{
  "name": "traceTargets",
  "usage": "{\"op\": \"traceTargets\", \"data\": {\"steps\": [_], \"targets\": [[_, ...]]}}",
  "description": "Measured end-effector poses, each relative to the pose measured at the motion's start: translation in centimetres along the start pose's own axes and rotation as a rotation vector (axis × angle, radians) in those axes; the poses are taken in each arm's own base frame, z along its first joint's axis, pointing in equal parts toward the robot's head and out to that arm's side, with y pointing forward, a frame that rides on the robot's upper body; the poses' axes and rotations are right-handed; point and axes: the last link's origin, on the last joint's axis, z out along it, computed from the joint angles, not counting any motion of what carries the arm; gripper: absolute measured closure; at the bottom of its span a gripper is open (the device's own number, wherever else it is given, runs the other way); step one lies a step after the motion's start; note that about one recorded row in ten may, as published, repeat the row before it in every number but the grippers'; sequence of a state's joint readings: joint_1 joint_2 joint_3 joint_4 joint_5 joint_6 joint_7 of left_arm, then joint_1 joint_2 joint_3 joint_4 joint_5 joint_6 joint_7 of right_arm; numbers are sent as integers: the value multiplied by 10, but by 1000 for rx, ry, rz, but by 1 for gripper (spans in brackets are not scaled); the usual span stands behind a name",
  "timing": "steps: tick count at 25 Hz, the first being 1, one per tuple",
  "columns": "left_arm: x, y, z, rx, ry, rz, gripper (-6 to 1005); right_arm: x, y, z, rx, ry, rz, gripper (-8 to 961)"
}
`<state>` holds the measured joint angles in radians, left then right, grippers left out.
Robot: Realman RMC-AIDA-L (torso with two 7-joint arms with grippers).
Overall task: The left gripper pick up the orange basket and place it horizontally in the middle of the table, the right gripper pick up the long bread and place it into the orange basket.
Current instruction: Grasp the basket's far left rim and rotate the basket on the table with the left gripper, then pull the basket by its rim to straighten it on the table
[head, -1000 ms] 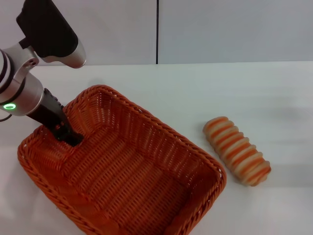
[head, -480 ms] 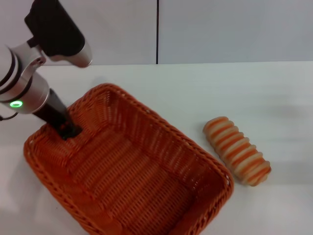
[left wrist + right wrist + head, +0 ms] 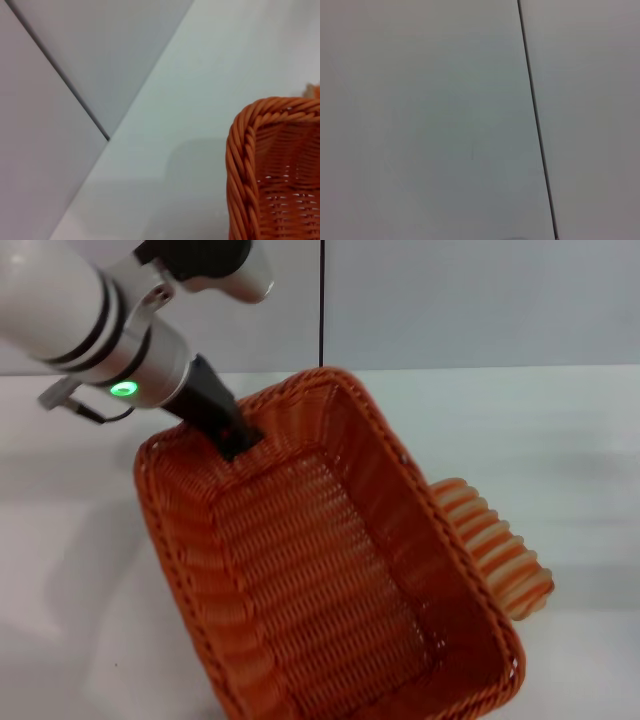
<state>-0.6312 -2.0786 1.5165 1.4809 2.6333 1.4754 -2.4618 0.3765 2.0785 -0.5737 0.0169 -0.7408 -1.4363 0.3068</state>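
The orange basket (image 3: 320,570) hangs lifted and tilted above the table (image 3: 560,440) in the head view, turned so its long side runs from far left to near right. My left gripper (image 3: 232,437) is shut on the basket's far rim, one finger inside the wall. The left wrist view shows a braided corner of the orange basket (image 3: 250,155) over the white table. The long bread (image 3: 495,545) lies on the table to the right, partly hidden behind the basket's right wall. My right gripper is out of view.
A white wall with a dark vertical seam (image 3: 322,305) stands behind the table. Bare tabletop spreads to the right of the bread and to the left of the basket.
My left arm has risen and swung to the right, lifting the basket off the table and turning it. The basket now covers part of the bread, which has not moved.
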Motion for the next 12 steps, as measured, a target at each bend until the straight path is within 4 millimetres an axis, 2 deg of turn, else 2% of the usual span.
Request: {"op": "traceTargets", "data": {"steps": [4, 5, 6, 12], "targets": [[5, -3, 3, 10, -1, -9, 844, 0, 1, 1, -1, 1, 0, 364], [6, -18, 10, 61, -39, -68, 845, 0, 1, 1, -1, 1, 0, 364], [6, -18, 10, 61, -39, -68, 845, 0, 1, 1, -1, 1, 0, 364], [-10, -53, 2, 186, -94, -256, 847, -1, 0, 4, -4, -3, -4, 365]]}}
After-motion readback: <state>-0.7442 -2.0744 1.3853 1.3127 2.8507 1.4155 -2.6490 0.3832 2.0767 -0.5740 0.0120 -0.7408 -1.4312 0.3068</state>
